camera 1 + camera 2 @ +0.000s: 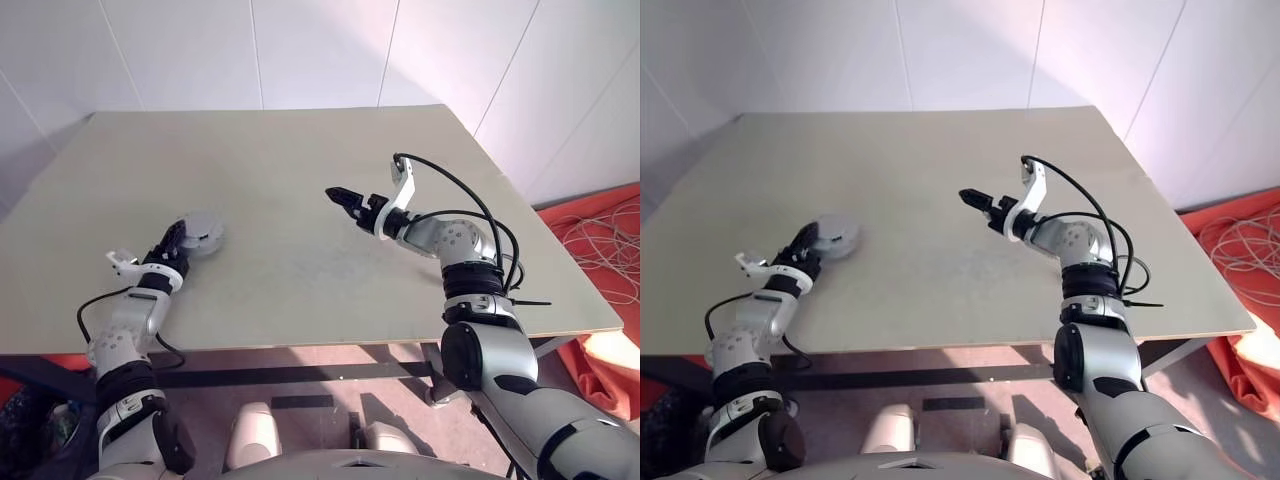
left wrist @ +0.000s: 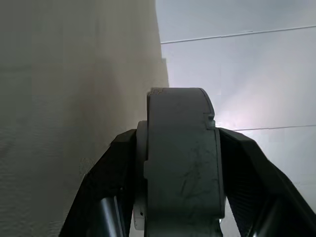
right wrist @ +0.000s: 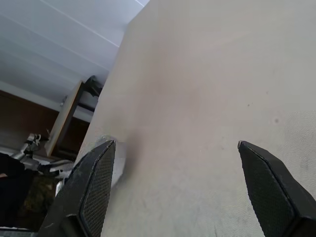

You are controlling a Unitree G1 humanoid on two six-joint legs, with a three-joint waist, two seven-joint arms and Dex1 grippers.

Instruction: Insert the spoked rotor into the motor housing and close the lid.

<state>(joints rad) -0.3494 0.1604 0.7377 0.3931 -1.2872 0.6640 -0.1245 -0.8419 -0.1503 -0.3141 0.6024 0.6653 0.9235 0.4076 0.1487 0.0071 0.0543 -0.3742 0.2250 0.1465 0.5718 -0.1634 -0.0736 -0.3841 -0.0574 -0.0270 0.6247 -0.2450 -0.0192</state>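
Note:
A squat grey round drum (image 1: 203, 234), the motor housing with a flat grey lid face on top, sits low over the table's left part. My left gripper (image 1: 176, 240) is shut on it, one black finger (image 2: 111, 173) on each side of the drum's rim (image 2: 180, 163). I cannot tell whether it rests on the tabletop. The spoked rotor is hidden. My right gripper (image 1: 337, 194) hovers above the table's middle right, well apart from the drum. It is open, with nothing between its fingers (image 3: 94, 192).
The pale beige table (image 1: 300, 150) stands against white walls. Its near edge runs beneath both arms, and its right edge slants away at the right. An orange cloth with white cables (image 1: 600, 240) lies on the floor to the right.

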